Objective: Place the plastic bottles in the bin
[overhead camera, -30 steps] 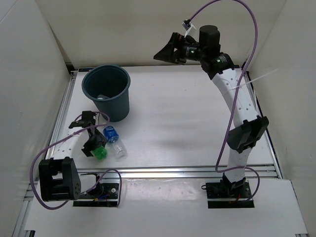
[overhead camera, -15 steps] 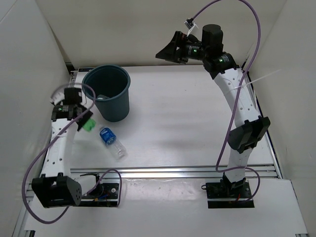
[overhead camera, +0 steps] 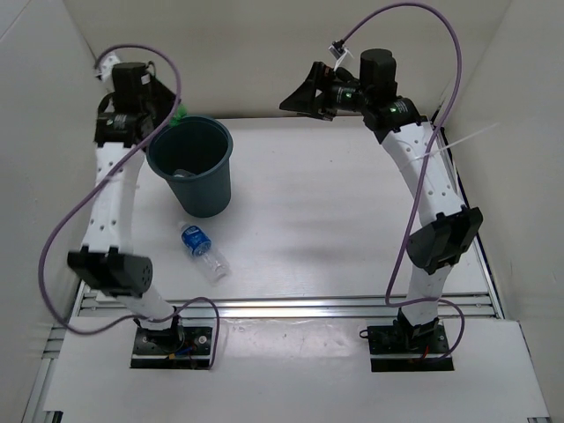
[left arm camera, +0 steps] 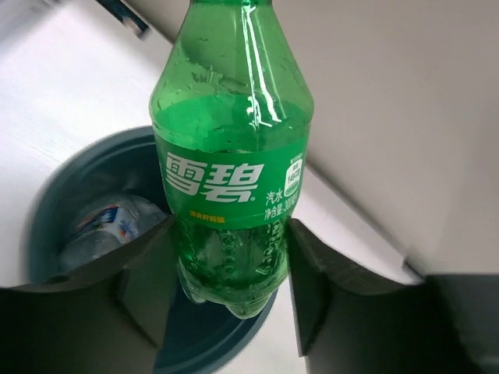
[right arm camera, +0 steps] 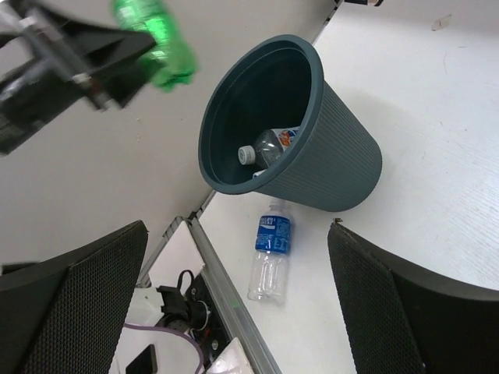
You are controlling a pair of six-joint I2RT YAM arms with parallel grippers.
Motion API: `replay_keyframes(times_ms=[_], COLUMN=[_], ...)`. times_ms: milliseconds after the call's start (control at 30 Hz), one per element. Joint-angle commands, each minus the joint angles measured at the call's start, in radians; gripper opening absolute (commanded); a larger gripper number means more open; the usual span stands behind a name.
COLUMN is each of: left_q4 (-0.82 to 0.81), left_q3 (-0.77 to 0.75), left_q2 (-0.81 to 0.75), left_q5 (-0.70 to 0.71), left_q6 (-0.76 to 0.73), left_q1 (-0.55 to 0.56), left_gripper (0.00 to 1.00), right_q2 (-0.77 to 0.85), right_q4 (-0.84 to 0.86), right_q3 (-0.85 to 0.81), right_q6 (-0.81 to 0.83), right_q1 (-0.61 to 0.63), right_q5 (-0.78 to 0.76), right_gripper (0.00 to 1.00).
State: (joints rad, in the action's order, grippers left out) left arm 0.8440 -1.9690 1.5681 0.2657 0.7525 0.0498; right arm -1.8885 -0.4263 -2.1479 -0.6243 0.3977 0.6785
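Item: blue-label bottle, lying on the tabletop just in front of the bin; not yet collected.
Item: bin, upright, with a clear bottle inside.
Item: green bottle, clamped low on its body by our left end effector, jaws narrowed on it, held above the bin's far-left rim. We judge this the delivery step; next we must centre over the mouth, then release.
Item: right end effector, farthest, raised, spread wide, empty.
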Motion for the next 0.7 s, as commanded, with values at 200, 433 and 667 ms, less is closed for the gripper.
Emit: replay_keyframes(times_ms=[200, 433, 667], left_q4=[0.086, 0.020, 0.020], left_q3=[-0.073, 0.288, 0.634], left_q2=[0.064, -0.314, -0.627], left_q5=[0.002, 0.283, 0.204], left_q6=[-0.050, -0.145, -0.113], left_q1=[0.101, 0.120, 0.111], left_gripper=[1.00, 1.00, 1.00], right_q2=[0.114, 0.134, 0.097], right_q4=[-0.015, -0.077, -0.120], right_q3=[0.078, 0.161, 0.157], right_q6=[0.046, 0.213, 0.258], right_q1=[-0.049, 0.042, 0.145], right_q5=[0.038, 0.038, -0.030], right_gripper=[1.00, 1.00, 1.00])
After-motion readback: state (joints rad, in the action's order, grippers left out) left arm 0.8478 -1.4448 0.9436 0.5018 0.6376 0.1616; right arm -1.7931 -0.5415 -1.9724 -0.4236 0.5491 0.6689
